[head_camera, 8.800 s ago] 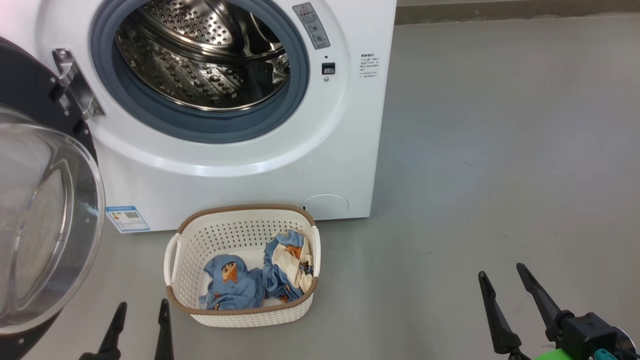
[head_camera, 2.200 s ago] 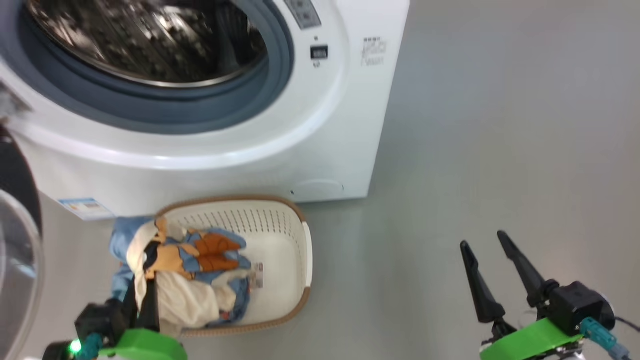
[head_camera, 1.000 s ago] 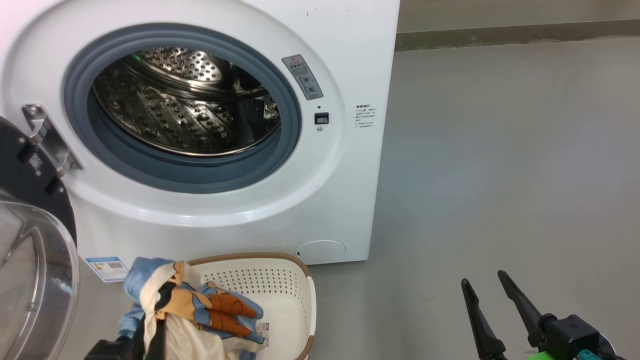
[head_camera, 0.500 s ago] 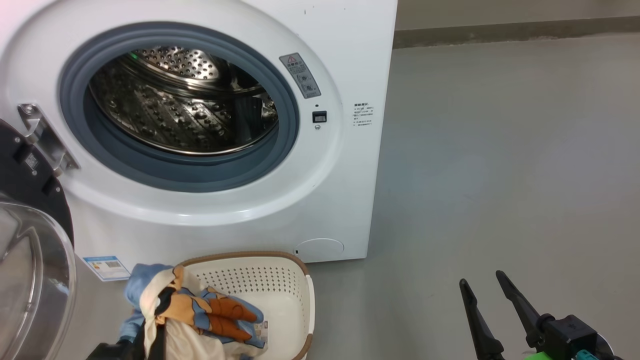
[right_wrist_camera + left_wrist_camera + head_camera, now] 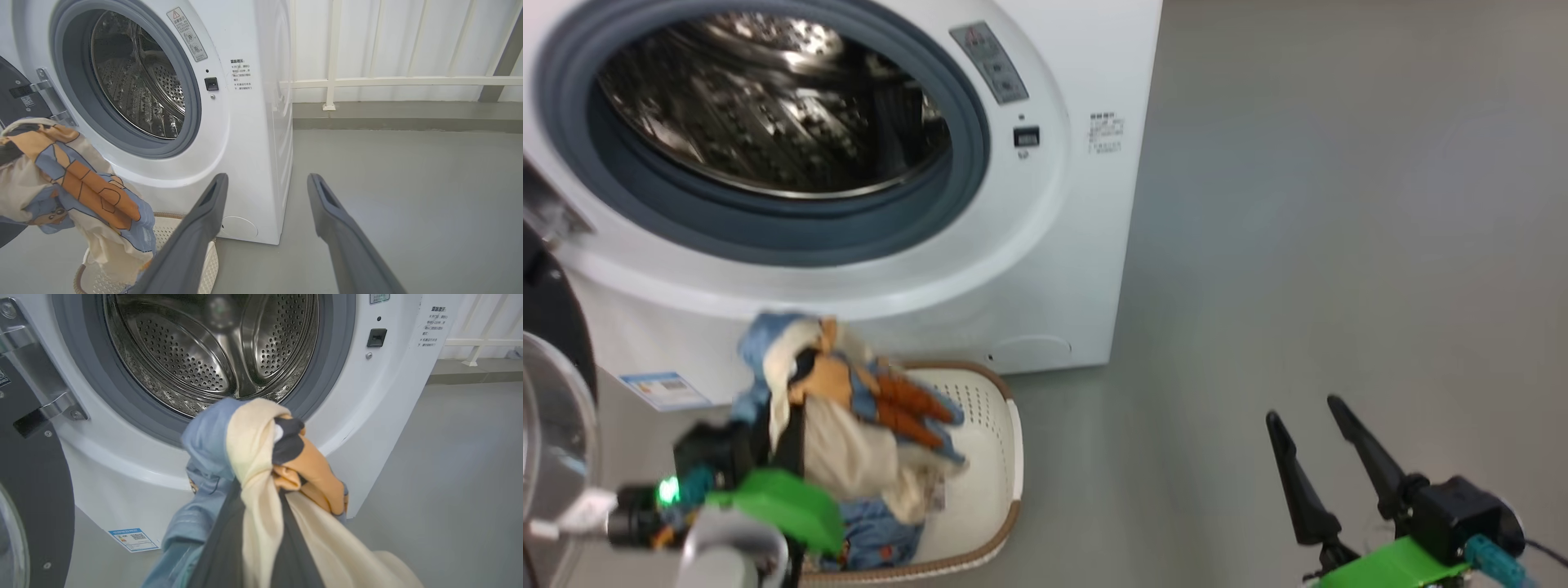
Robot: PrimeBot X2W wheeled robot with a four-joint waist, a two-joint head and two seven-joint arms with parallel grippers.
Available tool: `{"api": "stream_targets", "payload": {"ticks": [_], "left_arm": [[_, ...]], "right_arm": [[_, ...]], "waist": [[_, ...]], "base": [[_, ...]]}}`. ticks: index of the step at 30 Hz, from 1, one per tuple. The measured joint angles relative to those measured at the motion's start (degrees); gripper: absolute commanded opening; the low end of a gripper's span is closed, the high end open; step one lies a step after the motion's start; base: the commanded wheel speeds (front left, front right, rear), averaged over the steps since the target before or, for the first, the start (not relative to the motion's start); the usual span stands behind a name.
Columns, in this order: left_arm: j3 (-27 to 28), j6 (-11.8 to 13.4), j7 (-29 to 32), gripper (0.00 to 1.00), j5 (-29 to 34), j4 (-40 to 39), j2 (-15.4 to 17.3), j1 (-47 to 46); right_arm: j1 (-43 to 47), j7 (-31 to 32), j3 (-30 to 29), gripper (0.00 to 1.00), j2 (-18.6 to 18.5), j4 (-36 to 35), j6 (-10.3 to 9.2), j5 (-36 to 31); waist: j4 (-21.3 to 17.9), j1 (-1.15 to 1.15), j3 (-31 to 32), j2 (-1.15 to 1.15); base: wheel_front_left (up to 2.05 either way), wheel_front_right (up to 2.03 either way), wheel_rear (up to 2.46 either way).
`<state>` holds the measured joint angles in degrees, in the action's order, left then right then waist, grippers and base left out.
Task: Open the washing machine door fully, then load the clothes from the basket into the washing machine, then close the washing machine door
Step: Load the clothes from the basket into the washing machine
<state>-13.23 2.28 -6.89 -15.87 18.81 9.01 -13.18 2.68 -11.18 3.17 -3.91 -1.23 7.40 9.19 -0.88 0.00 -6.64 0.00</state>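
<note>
Two pincers: the left pincer (image 5: 783, 425) is clamped tight on a bunch of clothes (image 5: 849, 408); the right pincer (image 5: 1303, 412) stands apart and empty over the floor (image 5: 1339, 204), well clear of the loading path.
Held clothes: blue, cream and orange fabric. It is pinched near its top so the rest hangs free, above the basket (image 5: 1011, 457) and just below the mouth of the washing machine (image 5: 1045, 269).
Basket contents: some blue fabric lies low inside. I cannot tell whether it is a second piece or a hanging tail of the bunch.
Open door (image 5: 32, 498): it stands wide to the left, so the drum (image 5: 212, 347) is clear to receive the load.
Step in hand: probably carrying the bunch up into the drum.
Risk: the trailing cloth may drag on the grey seal (image 5: 122, 404) or drop short.
</note>
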Motion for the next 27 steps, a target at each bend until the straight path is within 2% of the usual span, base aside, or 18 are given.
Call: {"api": "stream_targets", "payload": {"ticks": [9, 12, 19, 27], "left_arm": [[2.00, -1.21, -0.15, 0.00, -1.23, 11.03, 0.05, -17.79], [2.60, -2.43, 1.82, 0.00, -1.97, 14.44, 0.52, -23.73], [3.54, -4.46, 8.31, 0.00, -3.08, 19.85, 3.76, -36.56], [3.99, -6.16, 15.68, 0.00, -3.31, 23.49, 9.34, -48.46]], "right_arm": [[-6.23, -1.48, 0.74, 1.00, -0.64, -0.52, 0.00, 0.69], [-8.51, -2.10, 1.52, 1.00, -0.68, -0.08, 0.00, 1.25], [-13.76, -3.12, 3.13, 1.00, -0.67, 1.32, 0.00, 2.07], [-17.23, -3.14, 4.60, 1.00, -0.21, 1.91, 0.00, 4.03]], "waist": [[-1.45, 0.00, -8.54, 0.00], [-2.18, 0.00, -11.66, 0.00], [-4.47, 0.00, -18.61, 0.00], [-8.06, 0.00, -25.09, 0.00]], "base": [[0.00, 0.00, 0.00], [0.00, 0.00, 0.00], [0.00, 0.00, 0.00], [0.00, 0.00, 0.00]]}}
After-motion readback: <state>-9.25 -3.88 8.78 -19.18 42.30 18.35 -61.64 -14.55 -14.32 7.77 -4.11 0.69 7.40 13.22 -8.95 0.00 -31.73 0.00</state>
